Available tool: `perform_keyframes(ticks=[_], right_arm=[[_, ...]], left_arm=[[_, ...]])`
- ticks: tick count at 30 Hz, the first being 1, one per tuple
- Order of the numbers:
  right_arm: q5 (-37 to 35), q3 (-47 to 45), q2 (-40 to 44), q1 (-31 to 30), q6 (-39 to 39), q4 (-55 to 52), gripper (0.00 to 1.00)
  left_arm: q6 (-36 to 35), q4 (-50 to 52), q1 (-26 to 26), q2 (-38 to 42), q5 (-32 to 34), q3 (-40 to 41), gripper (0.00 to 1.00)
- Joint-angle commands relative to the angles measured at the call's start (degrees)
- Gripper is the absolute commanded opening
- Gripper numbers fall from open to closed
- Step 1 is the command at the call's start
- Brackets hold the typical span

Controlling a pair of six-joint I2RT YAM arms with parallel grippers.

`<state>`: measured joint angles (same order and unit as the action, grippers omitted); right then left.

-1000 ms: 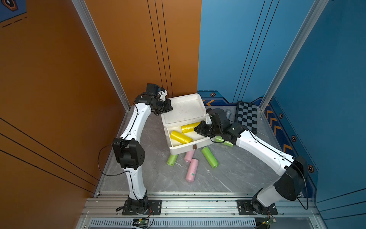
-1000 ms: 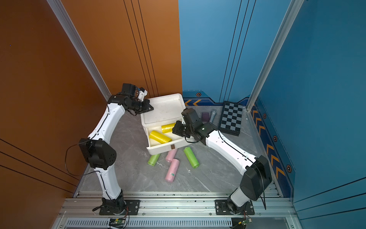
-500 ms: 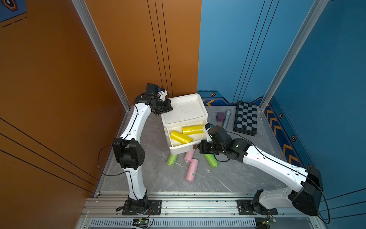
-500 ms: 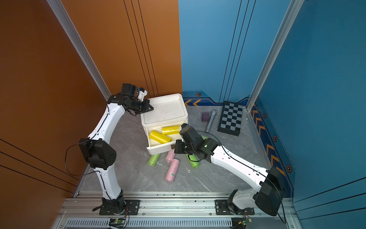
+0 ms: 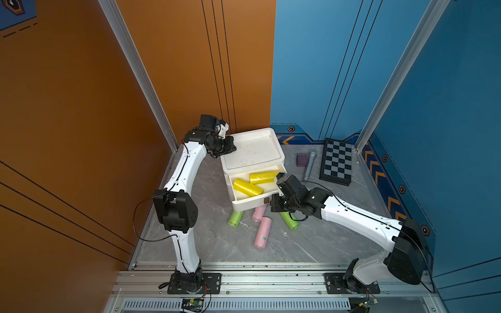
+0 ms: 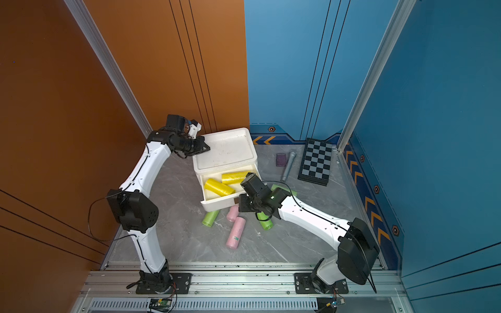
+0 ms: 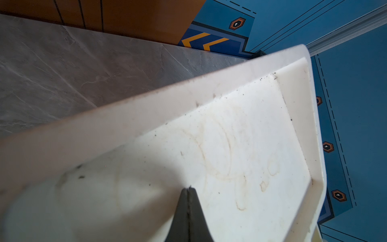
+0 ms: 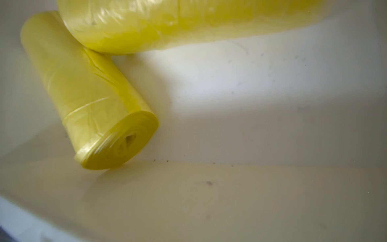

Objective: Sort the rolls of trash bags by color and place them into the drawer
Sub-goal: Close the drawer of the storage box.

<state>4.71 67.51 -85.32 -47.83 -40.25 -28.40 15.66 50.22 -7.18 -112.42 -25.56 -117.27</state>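
The white drawer (image 5: 253,165) cabinet stands at the back, its top drawer (image 5: 248,205) pulled out. Two yellow rolls of trash bags (image 5: 248,187) (image 5: 263,177) lie inside it, and both show close up in the right wrist view (image 8: 90,100) (image 8: 188,21). On the floor in front lie two pink rolls (image 5: 262,233) (image 5: 259,214) and two green rolls (image 5: 235,218) (image 5: 290,220). A third green roll (image 6: 283,189) peeks out behind my right arm. My left gripper (image 7: 189,188) is shut, its tip on the cabinet's tray top. My right gripper (image 5: 272,203) is shut at the drawer's front beside the brown pull tab (image 5: 266,200); its fingertips are hidden.
A purple cube (image 5: 301,160), a grey stick (image 5: 309,166) and a chequered board (image 5: 337,162) sit at the back right. The orange wall stands close behind my left arm. The blue wall runs along the right side.
My right arm has drawn back from over the drawer's right side and come down to its front by the pull tab. Both yellow rolls now show fully. The left arm has not moved.
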Motion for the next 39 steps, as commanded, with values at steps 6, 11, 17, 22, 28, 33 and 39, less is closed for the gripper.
perform_keyframes(ticks=[6,11,17,22,28,33,39], right_arm=[[-1.26,6.11,-4.51,3.91,1.41,4.82,0.00],[-0.54,9.47,-7.58,5.34,2.01,6.23,0.00],[0.88,14.55,-11.32,6.59,2.56,6.76,0.00],[2.05,16.47,-11.37,6.70,2.31,6.77,0.00],[2.91,11.38,-5.39,7.23,1.51,6.71,0.00],[2.90,4.19,1.42,10.13,-1.32,8.38,0.00],[4.20,-2.64,6.69,11.63,-6.28,14.62,0.00]], left_arm=[[-1.42,13.81,-0.03,-4.43,6.73,6.13,0.00],[-1.59,13.79,-0.03,-3.91,7.07,7.21,0.00],[-1.68,13.81,0.30,-3.76,7.22,7.24,0.00],[-1.77,13.77,0.67,-3.86,7.17,6.92,0.00],[-2.03,13.81,1.61,-4.51,7.81,5.70,0.00],[-1.86,13.83,3.34,-5.63,10.66,-0.70,0.00],[-2.73,13.82,4.55,-8.10,16.12,-11.40,0.00]])
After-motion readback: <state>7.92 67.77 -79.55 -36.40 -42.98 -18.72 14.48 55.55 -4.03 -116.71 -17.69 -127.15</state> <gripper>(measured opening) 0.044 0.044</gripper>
